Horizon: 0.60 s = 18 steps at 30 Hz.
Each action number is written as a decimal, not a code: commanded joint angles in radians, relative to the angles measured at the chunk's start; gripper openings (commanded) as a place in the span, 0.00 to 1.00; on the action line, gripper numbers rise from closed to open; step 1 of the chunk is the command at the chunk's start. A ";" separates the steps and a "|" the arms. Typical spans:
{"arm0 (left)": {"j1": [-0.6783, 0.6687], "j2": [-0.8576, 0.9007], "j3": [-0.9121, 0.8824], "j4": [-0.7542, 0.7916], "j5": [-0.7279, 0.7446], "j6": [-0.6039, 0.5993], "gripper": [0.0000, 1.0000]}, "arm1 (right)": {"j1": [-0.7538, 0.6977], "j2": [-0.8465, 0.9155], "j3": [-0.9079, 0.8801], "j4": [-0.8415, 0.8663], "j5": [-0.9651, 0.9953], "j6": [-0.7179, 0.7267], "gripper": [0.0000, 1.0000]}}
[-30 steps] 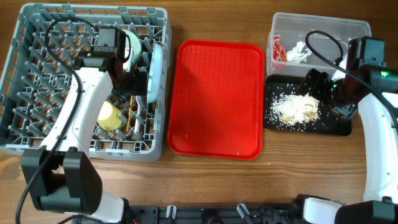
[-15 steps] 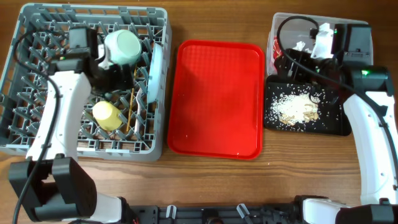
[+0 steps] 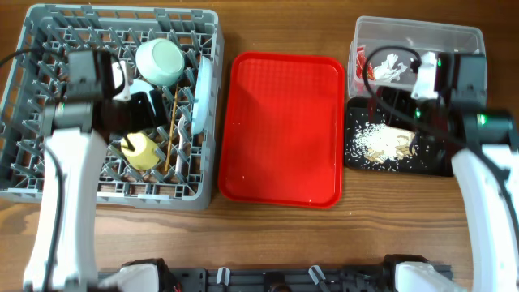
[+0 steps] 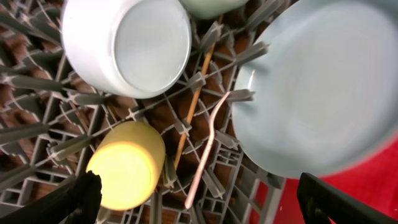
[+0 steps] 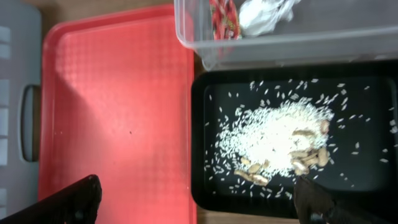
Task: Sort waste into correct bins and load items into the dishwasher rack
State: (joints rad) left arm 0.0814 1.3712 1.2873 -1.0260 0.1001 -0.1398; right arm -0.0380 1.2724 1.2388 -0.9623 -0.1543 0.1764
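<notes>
The grey dishwasher rack (image 3: 49, 174) holds a pale green bowl (image 3: 160, 61), a pale blue bowl (image 4: 127, 43), a white plate (image 4: 323, 81) on edge, a yellow cup (image 4: 127, 165), a wooden chopstick (image 4: 193, 106) and a white fork (image 4: 208, 146). My left gripper (image 4: 202, 208) hangs open above the cup and fork, holding nothing. The clear tub (image 5: 323, 37) contains the red-and-white wrapper (image 5: 224, 15) and the tissue (image 5: 264, 12). Rice scraps (image 5: 273, 137) lie in the black tray (image 5: 367, 168). My right gripper (image 5: 196, 208) is open and empty above the black tray's left edge.
A bare red serving tray (image 3: 280, 130) lies between the rack and the bins. Brown nut-like bits (image 5: 308, 158) sit among the rice. Wooden table (image 3: 268, 243) shows in front of the tray.
The left arm has drawn back to the left, leaving the green bowl in the rack. The right arm swung up over the tub, then eased back toward the black tray.
</notes>
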 commanded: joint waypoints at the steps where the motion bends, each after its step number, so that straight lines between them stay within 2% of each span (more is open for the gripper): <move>1: -0.005 -0.175 -0.116 0.063 0.075 0.082 1.00 | 0.002 -0.161 -0.092 0.050 0.029 -0.020 1.00; 4: -0.034 -0.328 -0.216 0.140 0.101 0.125 1.00 | 0.002 -0.299 -0.175 0.092 0.065 -0.019 1.00; 9: -0.062 -0.521 -0.332 0.192 0.101 0.125 1.00 | 0.002 -0.445 -0.230 0.082 0.134 -0.018 1.00; 18: -0.062 -0.598 -0.338 0.172 0.101 0.125 1.00 | 0.002 -0.460 -0.230 0.079 0.133 -0.018 0.99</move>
State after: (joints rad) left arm 0.0250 0.7773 0.9585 -0.8520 0.1852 -0.0380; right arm -0.0380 0.8047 1.0176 -0.8848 -0.0437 0.1730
